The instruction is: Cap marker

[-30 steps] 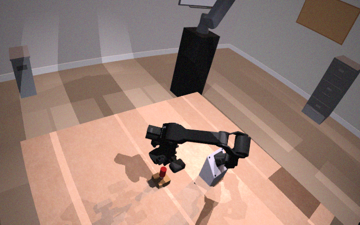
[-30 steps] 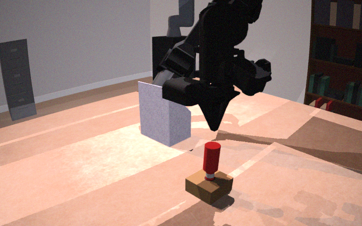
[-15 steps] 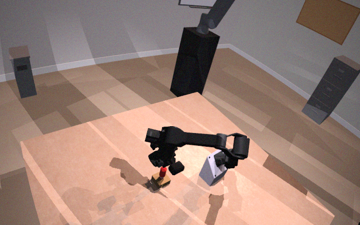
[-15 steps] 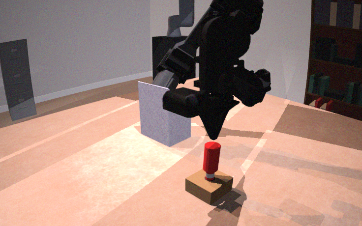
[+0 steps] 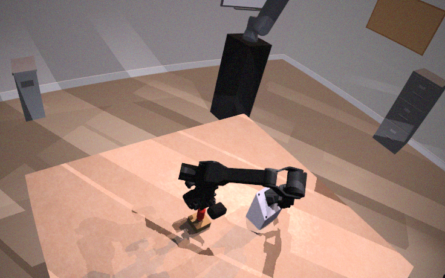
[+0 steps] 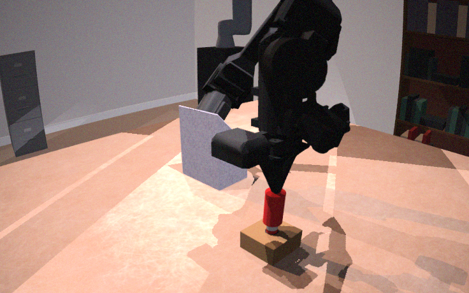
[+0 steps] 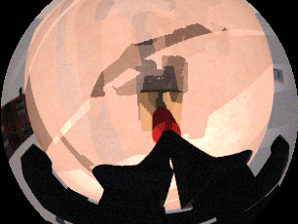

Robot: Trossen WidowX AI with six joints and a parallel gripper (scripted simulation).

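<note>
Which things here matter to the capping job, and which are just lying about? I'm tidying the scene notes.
Part of the job:
- red cylindrical cap, on the marker
- marker's pale barrel
- tan wooden holder block
- black pincer, shut, tip on the cap

Just about:
- pale grey angled block
- grey filing cabinet
- dark bookshelf

red cap (image 6: 274, 207), tan holder block (image 6: 270, 242), black claw (image 6: 276, 189)

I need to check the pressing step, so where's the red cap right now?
In the exterior view the red cap sits on the marker standing in the tan holder block, right of the pale base plate, with the shut gripper tip on its top.
</note>
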